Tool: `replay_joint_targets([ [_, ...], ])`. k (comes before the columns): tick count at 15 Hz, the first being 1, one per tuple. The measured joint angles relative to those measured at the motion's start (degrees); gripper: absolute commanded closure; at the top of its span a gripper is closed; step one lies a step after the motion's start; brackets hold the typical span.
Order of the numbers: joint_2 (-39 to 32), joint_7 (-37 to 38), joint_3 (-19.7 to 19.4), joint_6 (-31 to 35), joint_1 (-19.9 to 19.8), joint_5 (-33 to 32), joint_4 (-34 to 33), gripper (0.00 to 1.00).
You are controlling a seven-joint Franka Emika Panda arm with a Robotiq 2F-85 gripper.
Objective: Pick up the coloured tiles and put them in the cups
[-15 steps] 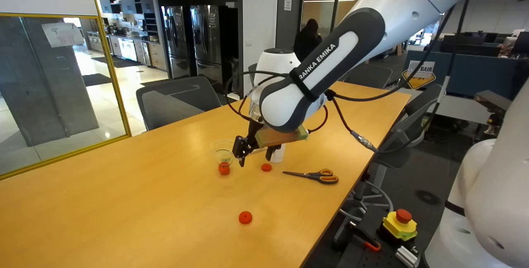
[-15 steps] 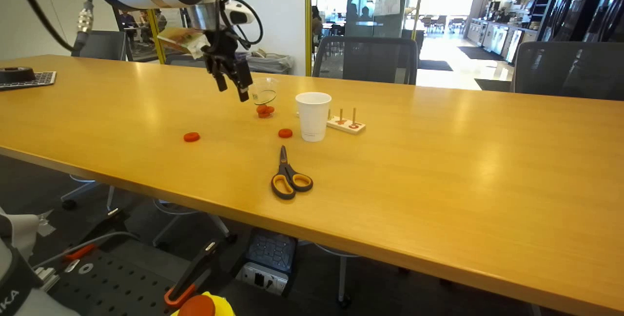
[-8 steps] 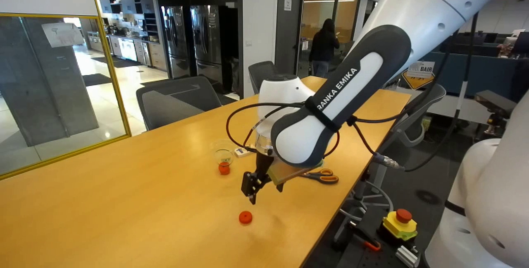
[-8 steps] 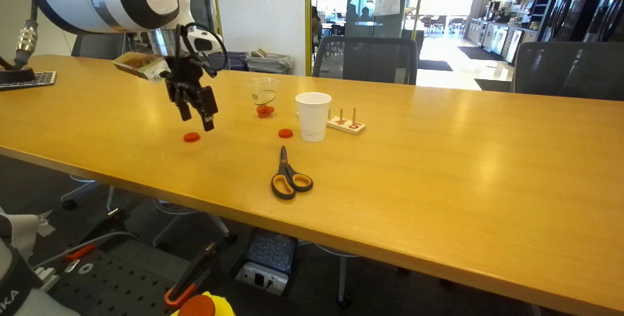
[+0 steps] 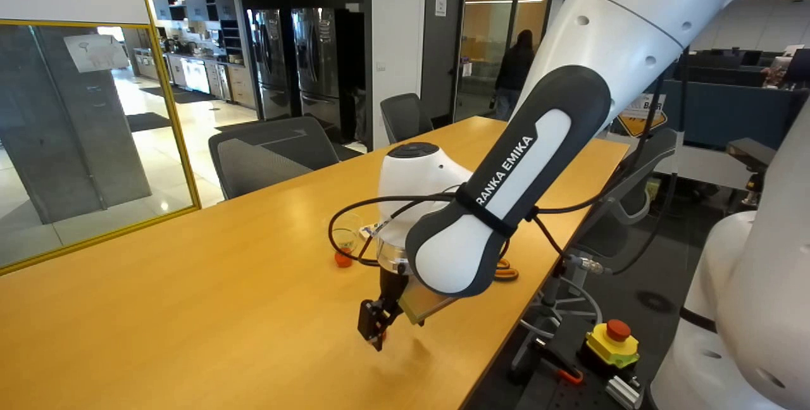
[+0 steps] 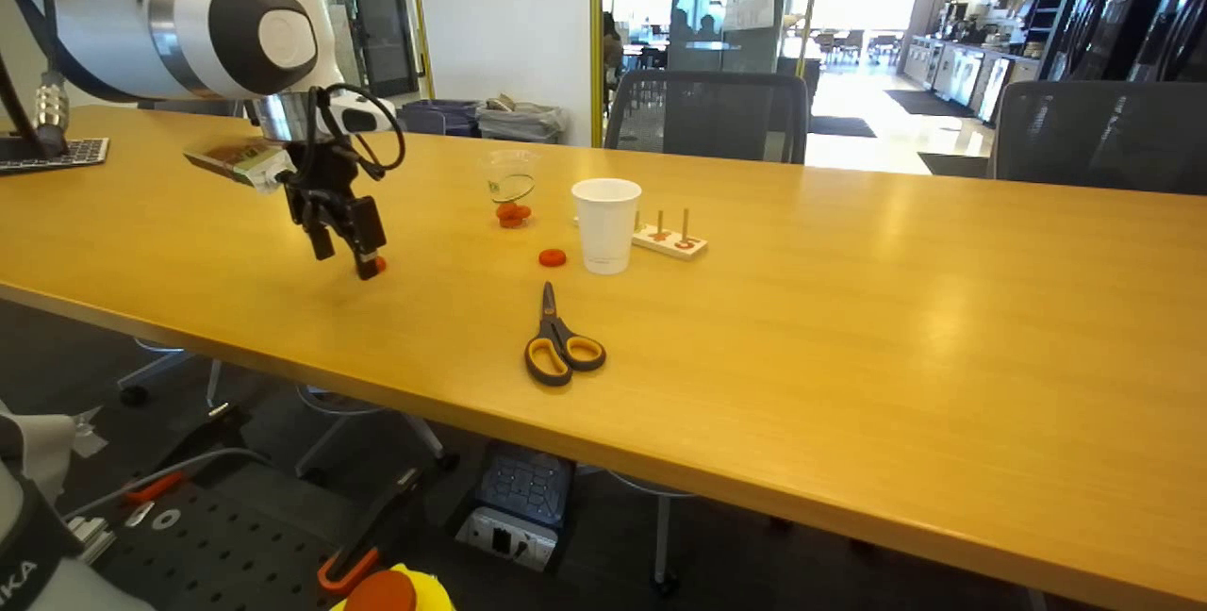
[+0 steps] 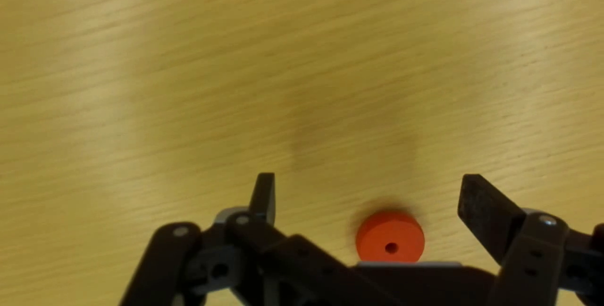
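My gripper (image 7: 368, 176) is open, its two black fingers wide apart and low over the table. A round red tile (image 7: 390, 235) with a centre hole lies between and behind the fingertips, partly hidden by the gripper body. In an exterior view the gripper (image 6: 345, 264) stands at that tile (image 6: 380, 265), one finger partly covering it. Another red tile (image 6: 552, 257) lies beside the opaque white cup (image 6: 606, 224). Several red tiles (image 6: 512, 214) show at the bottom of the clear cup (image 6: 510, 173), which also shows in an exterior view (image 5: 345, 239). No yellow tiles show.
Orange-handled scissors (image 6: 564, 352) lie in front of the white cup. A small wooden peg board (image 6: 669, 241) is behind the cup. The table's edge (image 6: 453, 413) runs along the robot's side. A red button on a yellow box (image 5: 612, 343) stands off the table.
My gripper has moved away from beside the clear cup and down to the lone red tile. It stays open. The tiles and cups have not moved.
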State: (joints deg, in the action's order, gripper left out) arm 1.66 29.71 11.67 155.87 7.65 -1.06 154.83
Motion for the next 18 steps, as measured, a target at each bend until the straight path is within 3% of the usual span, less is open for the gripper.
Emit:
replay_joint_targets([
  [14,-8.43,1.81,-2.45,5.47,2.60,-1.87,-5.93,0.00],
  [15,-8.81,1.83,-2.94,5.50,2.81,-2.17,-6.23,0.25],
  [16,-9.14,1.83,-3.40,5.60,2.99,-2.38,-6.46,0.25],
  [18,-9.46,1.83,-4.15,5.88,3.25,-2.41,-6.70,0.41],
])
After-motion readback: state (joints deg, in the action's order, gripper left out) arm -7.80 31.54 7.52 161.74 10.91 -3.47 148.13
